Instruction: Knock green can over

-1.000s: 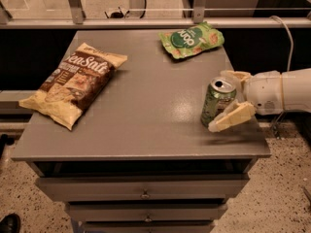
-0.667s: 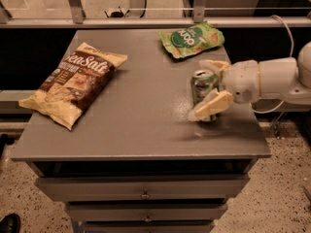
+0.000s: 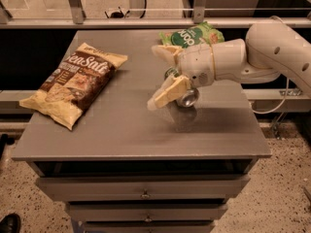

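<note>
Gripper (image 3: 152,76) mid-table, jaws spread wide, green can (image 3: 188,98) tilted between them.

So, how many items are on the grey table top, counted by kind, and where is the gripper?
Snack bags: 2 (Sea Salt chip bag, green snack pouch)
Drink cans: 1 (green can, tipped over, between the spread fingers of the gripper, above the right half of the table)
Total: 3
</note>
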`<state>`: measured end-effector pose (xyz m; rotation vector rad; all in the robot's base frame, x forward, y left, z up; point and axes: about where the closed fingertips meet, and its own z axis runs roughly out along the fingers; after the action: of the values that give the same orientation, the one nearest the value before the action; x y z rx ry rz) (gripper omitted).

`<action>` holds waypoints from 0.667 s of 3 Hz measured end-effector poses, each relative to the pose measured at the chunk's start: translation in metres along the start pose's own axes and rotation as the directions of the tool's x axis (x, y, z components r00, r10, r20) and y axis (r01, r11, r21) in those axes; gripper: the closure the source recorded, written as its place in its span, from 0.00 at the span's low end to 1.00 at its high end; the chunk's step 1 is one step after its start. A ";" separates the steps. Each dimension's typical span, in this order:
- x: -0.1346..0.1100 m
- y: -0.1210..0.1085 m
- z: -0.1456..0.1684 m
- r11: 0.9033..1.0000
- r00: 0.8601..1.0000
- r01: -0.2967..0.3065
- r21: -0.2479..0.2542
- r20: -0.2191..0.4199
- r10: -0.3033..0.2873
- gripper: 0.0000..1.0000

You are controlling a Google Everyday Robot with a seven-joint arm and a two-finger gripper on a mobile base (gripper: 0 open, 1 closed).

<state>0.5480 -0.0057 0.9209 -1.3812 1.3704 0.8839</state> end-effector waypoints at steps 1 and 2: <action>-0.001 0.003 0.008 1.000 1.000 0.002 -0.031 0.000 -0.002 0.00; 0.006 -0.004 -0.017 1.000 0.999 0.018 -0.003 -0.039 -0.018 0.00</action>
<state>0.5505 -0.0238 0.9206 -1.4169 1.3845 0.8515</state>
